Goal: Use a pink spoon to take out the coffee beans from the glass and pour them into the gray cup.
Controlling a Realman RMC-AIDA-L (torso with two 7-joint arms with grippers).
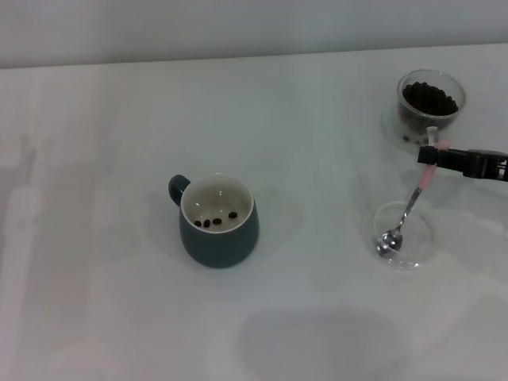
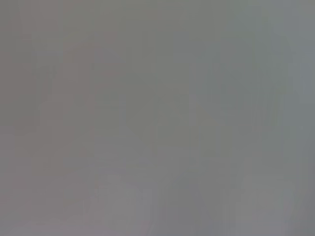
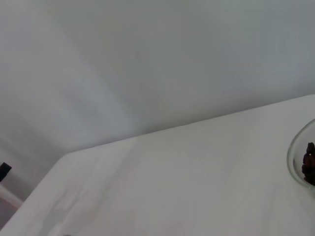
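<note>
My right gripper (image 1: pixel 432 153) comes in from the right edge and is shut on the pale pink handle of the pink spoon (image 1: pixel 406 213). The spoon hangs down, its metal bowl resting in a flat clear glass saucer (image 1: pixel 427 238). The glass (image 1: pixel 431 101), heaped with dark coffee beans (image 1: pixel 429 97), stands just behind the gripper at the far right; its rim shows in the right wrist view (image 3: pixel 301 158). The gray cup (image 1: pixel 218 221) stands mid-table with four beans inside, handle to the back left. My left gripper is out of view.
The white table (image 1: pixel 95 198) meets a pale wall at the back. A bean or two lies by the base of the glass. The left wrist view shows only a blank grey surface.
</note>
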